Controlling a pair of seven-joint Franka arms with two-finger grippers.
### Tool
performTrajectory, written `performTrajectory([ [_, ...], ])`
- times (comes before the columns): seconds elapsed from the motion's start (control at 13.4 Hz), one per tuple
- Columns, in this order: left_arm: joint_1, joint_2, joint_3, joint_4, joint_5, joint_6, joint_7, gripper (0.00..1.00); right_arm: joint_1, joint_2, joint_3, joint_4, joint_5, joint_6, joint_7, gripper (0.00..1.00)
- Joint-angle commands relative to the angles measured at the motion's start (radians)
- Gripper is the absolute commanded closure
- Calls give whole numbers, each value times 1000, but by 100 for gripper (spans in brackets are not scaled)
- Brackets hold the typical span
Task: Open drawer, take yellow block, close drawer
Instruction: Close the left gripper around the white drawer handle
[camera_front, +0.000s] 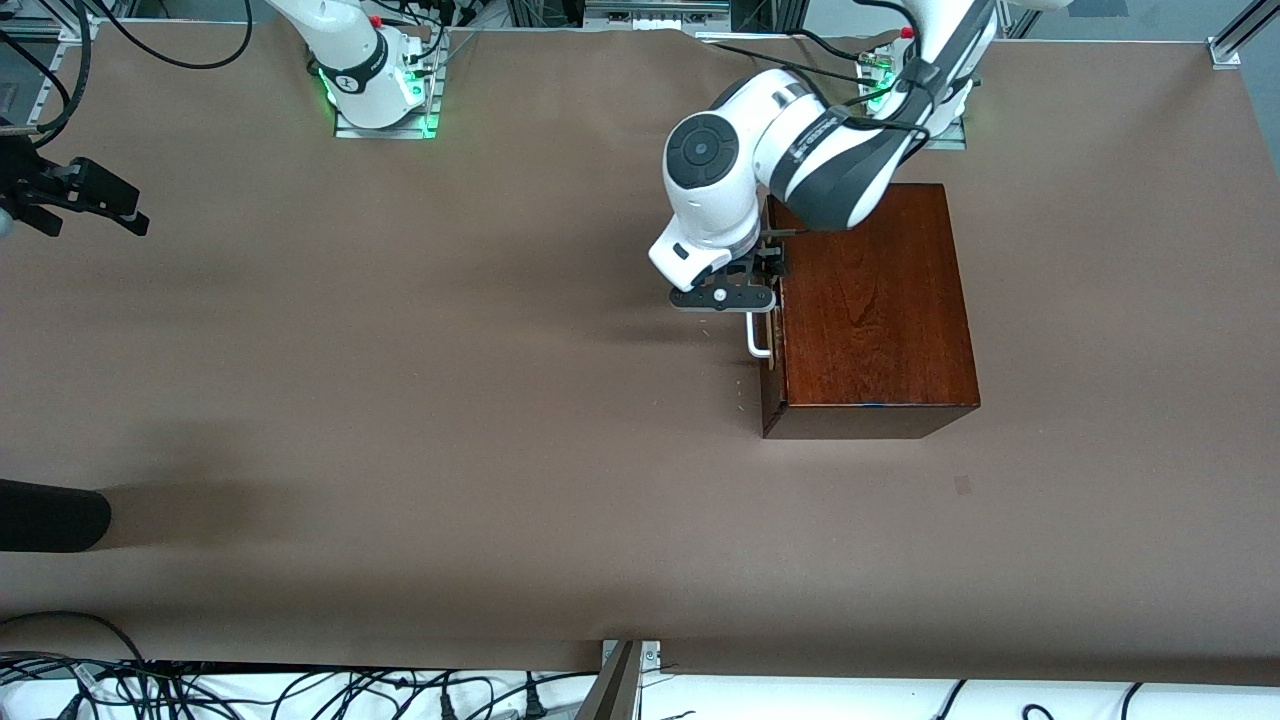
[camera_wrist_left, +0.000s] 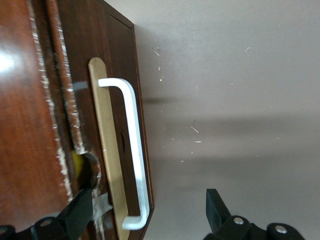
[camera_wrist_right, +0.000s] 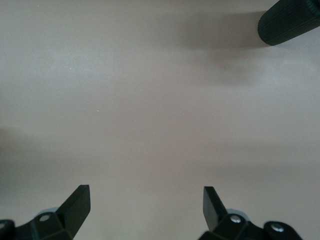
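Note:
The glossy mahogany box (camera_front: 870, 300) stands at the left arm's end of the table. Its drawer (camera_front: 771, 385) looks pushed in, the dark front facing the right arm's end. The white bar handle (camera_front: 757, 338) (camera_wrist_left: 134, 150) sticks out from a pale strip on that front. My left gripper (camera_front: 768, 262) (camera_wrist_left: 147, 205) hangs open over one end of the handle; one finger is over the box top, the other over the table. A sliver of yellow (camera_wrist_left: 78, 164), probably the yellow block, shows through a chipped notch behind the drawer front. My right gripper (camera_front: 95, 210) (camera_wrist_right: 146, 200) waits open over bare table.
A black ribbed cylinder (camera_front: 50, 515) (camera_wrist_right: 290, 22) pokes in over the table at the right arm's end, nearer the front camera. Brown paper covers the table (camera_front: 450, 400). Cables (camera_front: 200, 690) lie off the near edge.

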Motion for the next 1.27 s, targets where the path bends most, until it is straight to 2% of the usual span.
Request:
performTrajectory([
  [0.0, -42, 27, 5, -9, 67, 45, -68, 0, -2, 7, 5, 20, 3, -15, 10, 0],
  [0.52, -52, 85, 5, -7, 128, 83, -91, 0, -2, 7, 5, 20, 3, -14, 10, 0],
  [1.19, -47, 95, 16, -4, 153, 84, -87, 0, -1, 7, 6, 20, 3, -12, 10, 0],
])
